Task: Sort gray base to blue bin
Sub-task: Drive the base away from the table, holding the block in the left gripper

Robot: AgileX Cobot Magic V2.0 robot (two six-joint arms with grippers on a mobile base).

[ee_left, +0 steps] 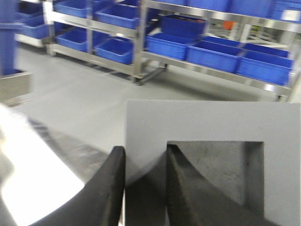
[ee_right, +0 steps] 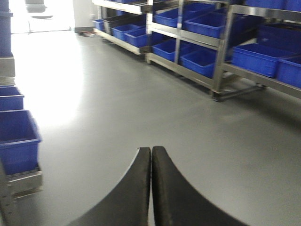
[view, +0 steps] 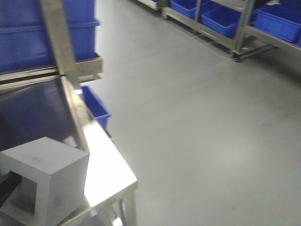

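Observation:
The gray base is a matte cube with a square recess facing left, at the lower left over the steel table. In the left wrist view the gray base fills the right half. My left gripper is shut on its wall, one finger outside and one inside the recess. A dark finger reaches into the opening in the front view. A blue bin stands on the floor beside the table. My right gripper is shut on nothing, over bare floor.
Large blue totes sit stacked on a steel frame at the upper left. A slanted metal post crosses in front of them. Racks of blue bins line the far right, with grey floor in between.

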